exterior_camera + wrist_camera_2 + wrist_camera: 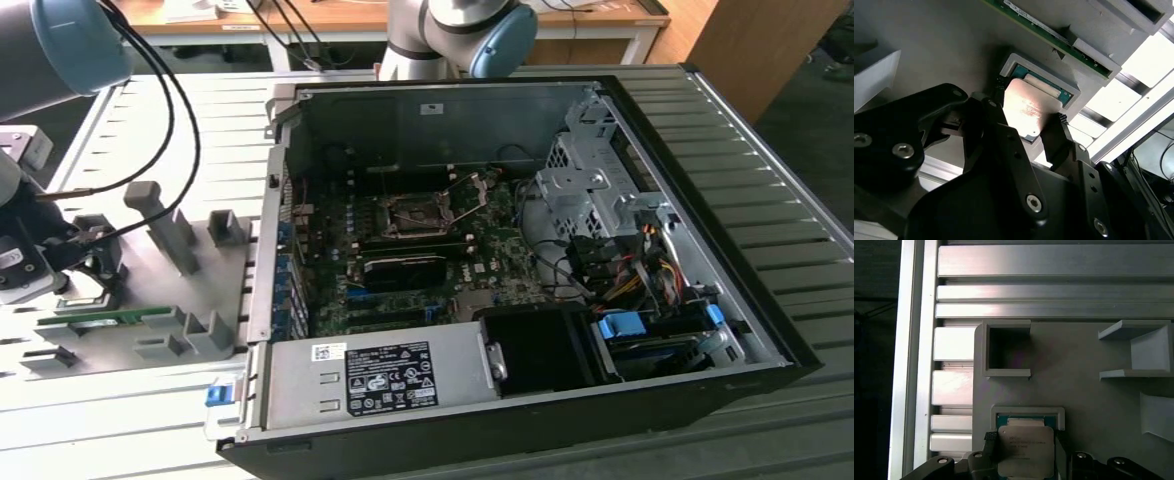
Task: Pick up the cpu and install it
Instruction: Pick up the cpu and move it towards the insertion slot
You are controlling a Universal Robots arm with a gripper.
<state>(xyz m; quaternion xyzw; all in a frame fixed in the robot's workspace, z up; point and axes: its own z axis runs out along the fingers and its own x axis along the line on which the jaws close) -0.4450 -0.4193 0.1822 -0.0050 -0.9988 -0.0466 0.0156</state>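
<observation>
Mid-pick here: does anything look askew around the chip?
Not visibly. The cpu, clamped in the gripper, sits squarely in its grey holder, with its own green board edge showing. It may be lifted or tilted; I cannot tell.

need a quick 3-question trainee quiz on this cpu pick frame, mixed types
1. True or false: the cpu is inside the computer case.
2. The gripper is closed on: A) a memory stick B) the cpu C) a cable.
3. In the exterior view, the grey fixture plate lies on which side of the computer case?
Key: 1 false; 2 B; 3 the exterior view's left.
</observation>
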